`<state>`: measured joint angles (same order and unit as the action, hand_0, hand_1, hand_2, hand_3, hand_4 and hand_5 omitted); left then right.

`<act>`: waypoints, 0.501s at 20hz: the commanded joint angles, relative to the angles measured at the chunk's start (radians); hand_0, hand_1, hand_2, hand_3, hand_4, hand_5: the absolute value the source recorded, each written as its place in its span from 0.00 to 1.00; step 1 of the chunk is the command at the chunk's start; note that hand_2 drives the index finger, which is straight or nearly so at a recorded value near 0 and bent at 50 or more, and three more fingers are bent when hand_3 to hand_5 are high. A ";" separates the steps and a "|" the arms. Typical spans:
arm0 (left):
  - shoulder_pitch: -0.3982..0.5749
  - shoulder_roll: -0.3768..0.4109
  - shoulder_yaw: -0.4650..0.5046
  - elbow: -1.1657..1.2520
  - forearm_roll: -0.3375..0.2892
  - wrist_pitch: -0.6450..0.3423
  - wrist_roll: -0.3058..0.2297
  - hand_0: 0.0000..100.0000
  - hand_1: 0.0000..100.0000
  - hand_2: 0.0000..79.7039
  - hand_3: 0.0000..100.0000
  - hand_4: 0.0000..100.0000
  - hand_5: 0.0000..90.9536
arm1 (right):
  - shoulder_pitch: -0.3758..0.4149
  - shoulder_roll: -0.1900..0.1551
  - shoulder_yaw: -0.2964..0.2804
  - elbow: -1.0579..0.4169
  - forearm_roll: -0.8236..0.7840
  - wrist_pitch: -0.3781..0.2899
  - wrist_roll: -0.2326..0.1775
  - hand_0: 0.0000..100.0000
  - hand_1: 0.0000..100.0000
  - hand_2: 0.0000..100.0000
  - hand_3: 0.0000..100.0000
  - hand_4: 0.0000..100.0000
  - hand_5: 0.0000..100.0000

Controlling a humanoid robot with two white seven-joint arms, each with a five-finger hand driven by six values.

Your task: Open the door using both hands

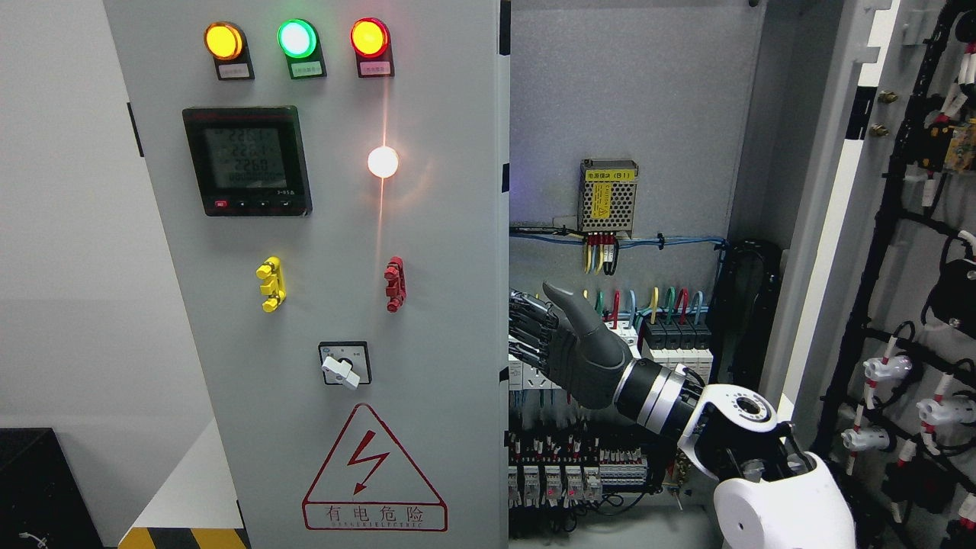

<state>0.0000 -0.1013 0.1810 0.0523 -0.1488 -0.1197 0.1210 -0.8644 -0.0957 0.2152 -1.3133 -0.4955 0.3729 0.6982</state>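
Right hand: the right hand (560, 347) comes in from the lower right and reaches to the left, inside the open cabinet. Its thumb sticks up. Its fingers (526, 320) point at the edge of the left door and go partly behind it, so I cannot tell if they grip it.
Left door: the left door (427, 320) is grey and stands just to the left of the hand, with its right edge at the fingertips.
On the door: three round lights, yellow (223, 41), green (296, 38) and red (370, 37), a dark meter screen (246, 161), a yellow handle (271, 284), a red handle (395, 284), a white turn switch (341, 371) and a red lightning warning sign (374, 476).
Right door: the right door (820, 229) is swung wide open, away to the right of the arm.
Behind the hand: rows of breakers (675, 347) with coloured wires, and a small metal power box (608, 197) higher up.
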 commanded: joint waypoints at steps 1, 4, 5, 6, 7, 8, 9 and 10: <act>0.012 0.000 0.000 0.000 0.000 0.000 0.000 0.00 0.00 0.00 0.00 0.00 0.00 | -0.004 -0.001 0.004 -0.001 0.000 -0.002 0.001 0.19 0.00 0.00 0.00 0.00 0.00; 0.012 0.000 0.000 0.000 0.000 0.000 0.000 0.00 0.00 0.00 0.00 0.00 0.00 | -0.002 -0.001 0.003 0.000 0.000 0.000 0.001 0.19 0.00 0.00 0.00 0.00 0.00; 0.012 0.000 0.000 0.000 0.000 0.000 0.000 0.00 0.00 0.00 0.00 0.00 0.00 | -0.002 -0.001 0.003 0.000 0.000 -0.002 0.001 0.19 0.00 0.00 0.00 0.00 0.00; 0.012 0.000 0.000 0.000 0.000 0.000 0.000 0.00 0.00 0.00 0.00 0.00 0.00 | -0.002 0.001 0.004 0.002 0.000 -0.002 0.001 0.19 0.00 0.00 0.00 0.00 0.00; 0.012 0.000 0.000 0.000 0.000 0.000 0.000 0.00 0.00 0.00 0.00 0.00 0.00 | -0.002 -0.001 0.003 0.003 0.001 0.000 0.000 0.19 0.00 0.00 0.00 0.00 0.00; 0.012 0.000 0.000 0.000 0.000 0.000 0.000 0.00 0.00 0.00 0.00 0.00 0.00 | -0.002 -0.001 0.003 0.005 0.003 0.000 0.000 0.19 0.00 0.00 0.00 0.00 0.00; 0.012 0.000 0.000 0.000 0.000 0.000 0.000 0.00 0.00 0.00 0.00 0.00 0.00 | -0.002 -0.001 0.003 0.005 0.003 0.000 0.000 0.19 0.00 0.00 0.00 0.00 0.00; 0.012 0.000 0.000 0.000 0.000 0.000 0.000 0.00 0.00 0.00 0.00 0.00 0.00 | -0.002 -0.001 0.003 0.005 0.003 -0.002 0.000 0.19 0.00 0.00 0.00 0.00 0.00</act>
<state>0.0002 -0.1012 0.1810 0.0523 -0.1488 -0.1197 0.1210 -0.8675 -0.0957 0.2269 -1.3133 -0.4949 0.3695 0.7181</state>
